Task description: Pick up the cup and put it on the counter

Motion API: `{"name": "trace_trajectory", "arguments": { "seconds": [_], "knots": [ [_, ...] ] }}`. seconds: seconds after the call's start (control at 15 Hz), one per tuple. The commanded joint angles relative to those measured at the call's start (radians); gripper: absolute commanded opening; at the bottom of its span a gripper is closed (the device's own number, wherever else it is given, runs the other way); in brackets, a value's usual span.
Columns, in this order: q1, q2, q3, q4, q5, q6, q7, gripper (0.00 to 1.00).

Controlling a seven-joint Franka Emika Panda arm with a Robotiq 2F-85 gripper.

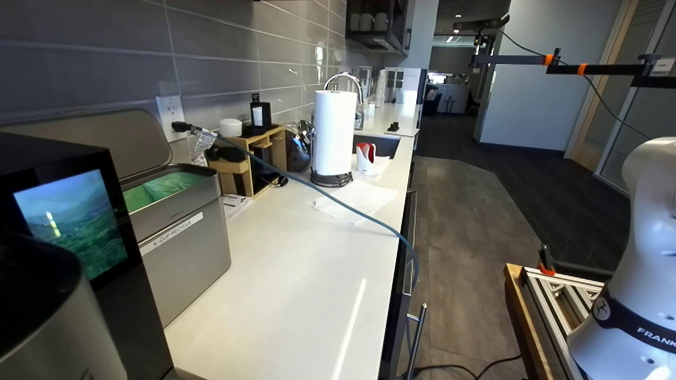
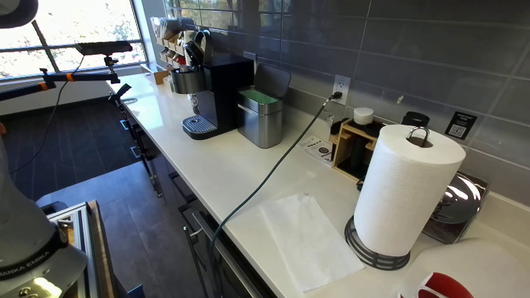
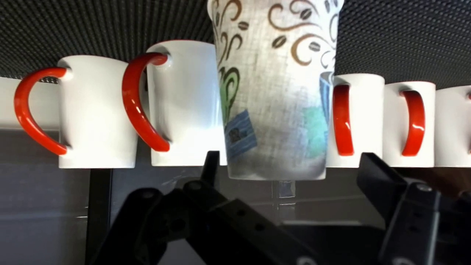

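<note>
- I am working with only one arm (image 1: pixel 652 211), so I am not choosing between hands. In both exterior views its lower part is standing beside the counter (image 1: pixel 296 264), apart from it; the gripper and the cup are not showing there.
- In the wrist view, the patterned cup (image 3: pixel 276 92) is sitting straight ahead of the gripper (image 3: pixel 290 162), a little nearer to the finger (image 3: pixel 210 167) at picture left than to the one at picture right.
- The fingers are standing wide apart, with a gap on each side of the cup, so I am not holding it.
- The cup's long axis is running up and down in the picture, narrow end towards the gripper, wide end towards the black mesh (image 3: pixel 110 29). Which end is truly up, I am not able to tell.
- White mugs (image 3: pixel 186 103) are standing closely on both sides, partly hidden behind the cup.
- I am judging that the grasp is depending on centring: a slight shift to picture left, then closing across this axis.
- About depth I am remaining unsure; by going too far forward, I would be risking a knock on the mugs.
</note>
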Motion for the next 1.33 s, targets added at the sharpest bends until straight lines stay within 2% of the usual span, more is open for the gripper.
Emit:
{"name": "trace_trajectory", "arguments": {
  "seconds": [0.0,0.13,0.33,0.73,0.93,1.27],
  "knots": [
    [0.005,0.027,-0.010,0.052,-0.030,-0.036,0.048,0.73],
    [0.005,0.030,-0.009,0.056,-0.039,-0.040,0.056,0.64],
    [0.006,0.033,-0.006,0.066,-0.042,-0.039,0.058,0.40],
    [0.001,-0.021,-0.006,0.043,-0.042,-0.050,0.033,0.38],
    [-0.016,-0.110,-0.015,-0.024,-0.036,-0.076,0.023,0.38],
    [-0.037,-0.312,-0.067,-0.218,-0.124,-0.176,0.073,0.38]
  ]
}}
